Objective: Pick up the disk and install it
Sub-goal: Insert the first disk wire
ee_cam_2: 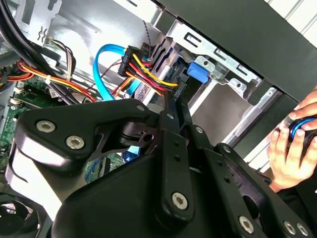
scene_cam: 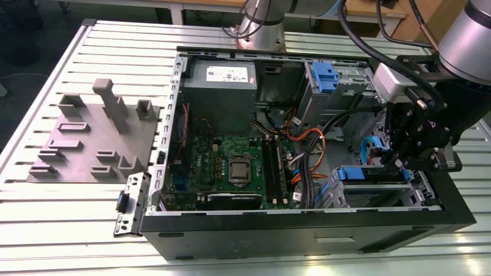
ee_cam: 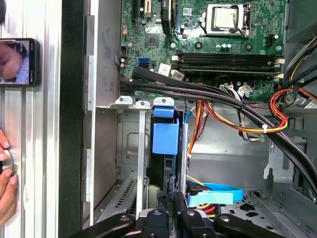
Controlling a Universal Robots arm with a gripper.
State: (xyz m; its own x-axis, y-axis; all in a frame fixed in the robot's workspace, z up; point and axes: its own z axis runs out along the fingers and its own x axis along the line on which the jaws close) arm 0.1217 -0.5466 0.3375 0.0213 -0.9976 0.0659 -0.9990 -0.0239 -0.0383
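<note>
The claw's (scene_cam: 405, 158) fingertips are sunk in the drive bay, so what they grip cannot be told. In the second wrist view its black linkage covers the disk (ee_cam_2: 157, 63) below it, leaving a sliver beside the cables. The first wrist view's edge cuts off the claw's linkage. Beyond the case wall from the claw, a hand (ee_cam_2: 290, 146) is cropped.

Colours inside the open computer case.
Black case (scene_cam: 307, 230); green motherboard (scene_cam: 230, 164); grey power supply (scene_cam: 222, 86) with white label; blue disk carrier (ee_cam: 165, 138); light-blue cable (ee_cam: 215, 194); orange, red and yellow wires (ee_cam_2: 148, 74); black claw (ee_cam_2: 168, 163); grey ribbed worktop (scene_cam: 69, 213).
</note>
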